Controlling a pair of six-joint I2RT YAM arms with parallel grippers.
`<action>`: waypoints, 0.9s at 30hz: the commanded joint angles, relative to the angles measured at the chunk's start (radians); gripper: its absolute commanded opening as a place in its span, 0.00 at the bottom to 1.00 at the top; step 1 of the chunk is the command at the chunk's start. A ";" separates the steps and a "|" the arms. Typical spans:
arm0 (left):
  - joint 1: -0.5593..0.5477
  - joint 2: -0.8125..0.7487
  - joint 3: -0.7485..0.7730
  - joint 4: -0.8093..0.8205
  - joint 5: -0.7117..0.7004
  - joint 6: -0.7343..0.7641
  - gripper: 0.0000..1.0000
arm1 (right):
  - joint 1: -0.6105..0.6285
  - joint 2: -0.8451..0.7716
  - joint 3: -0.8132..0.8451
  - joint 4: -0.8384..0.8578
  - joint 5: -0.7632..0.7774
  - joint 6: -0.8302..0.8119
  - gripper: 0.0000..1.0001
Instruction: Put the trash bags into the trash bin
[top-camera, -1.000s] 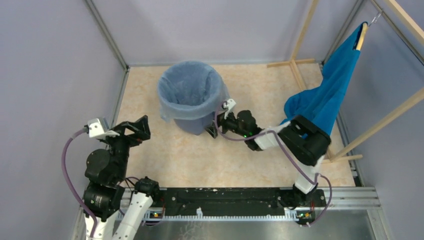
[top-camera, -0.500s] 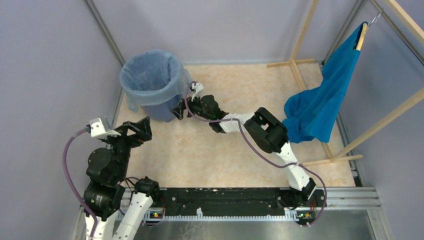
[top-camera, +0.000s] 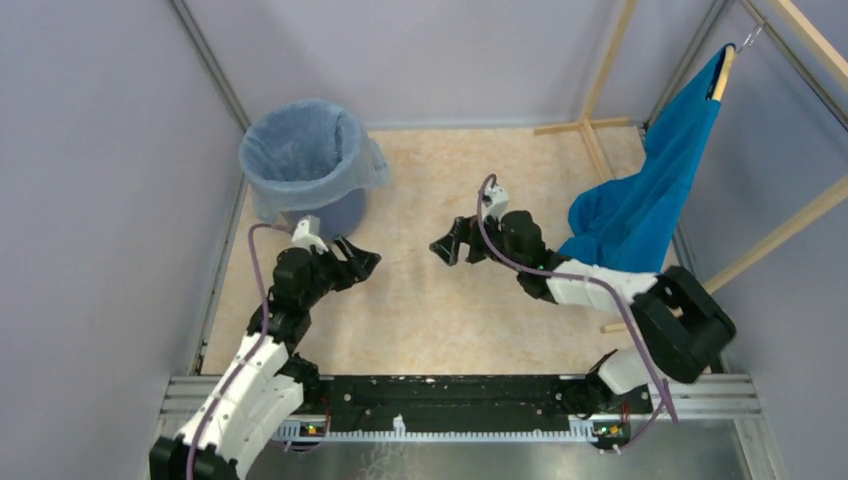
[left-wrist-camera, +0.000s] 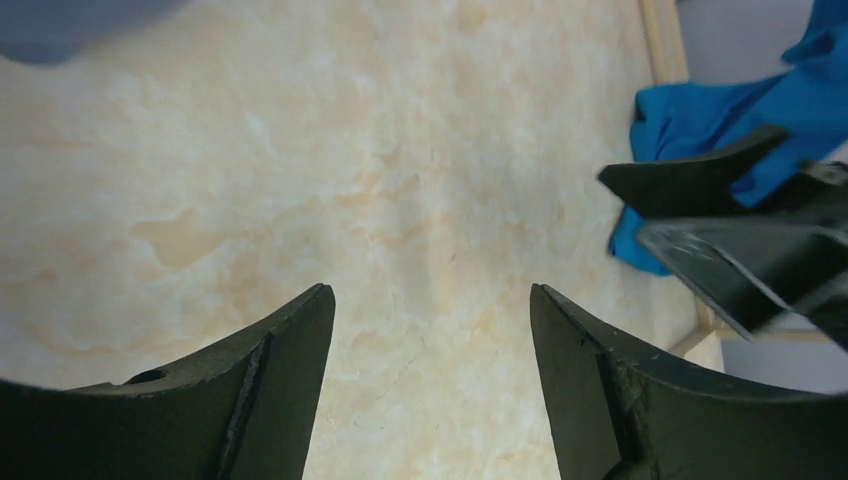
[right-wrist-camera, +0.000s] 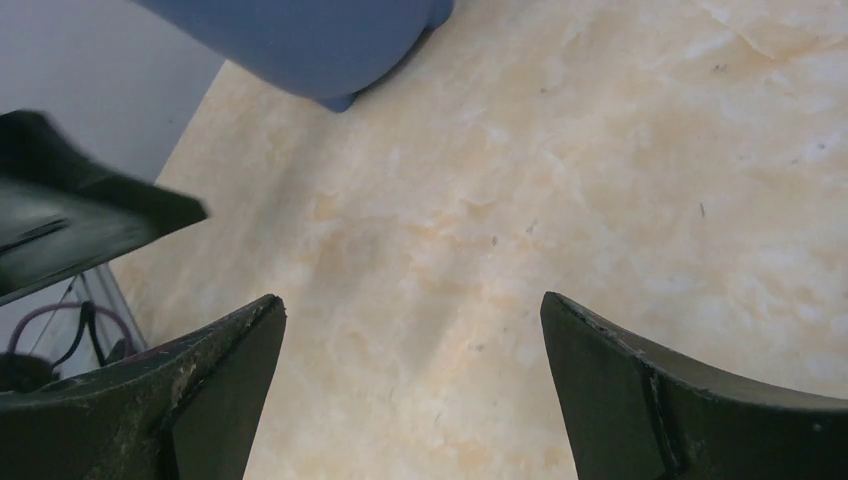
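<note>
The round blue trash bin stands at the back left corner of the table. The pale-blue translucent trash bag lines it, its edge folded down over the rim. My left gripper is open and empty, low over the table just in front and right of the bin. My right gripper is open and empty at mid-table, pointing left toward the left gripper. In the right wrist view the bin's base shows at the top left. Both wrist views show bare table between the fingers.
A teal-blue cloth hangs from a wooden hanger on a wooden frame at the right; it also shows in the left wrist view. Grey walls close in the left and back. A metal rail runs along the near edge.
The right gripper pushed the bin from mid-table to the back left corner, then pulled back right to mid-table. The left arm swung forward and right, lowering near the bin.
</note>
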 joint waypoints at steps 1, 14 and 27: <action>-0.103 0.186 -0.015 0.347 -0.026 0.026 0.79 | 0.018 -0.219 -0.154 -0.043 -0.010 -0.004 0.99; -0.206 0.775 0.069 0.772 -0.512 0.169 0.86 | 0.019 -0.594 -0.289 -0.147 0.042 -0.046 0.99; -0.004 1.054 0.240 0.858 -0.489 0.191 0.87 | 0.017 -0.784 -0.317 -0.268 0.137 -0.129 0.99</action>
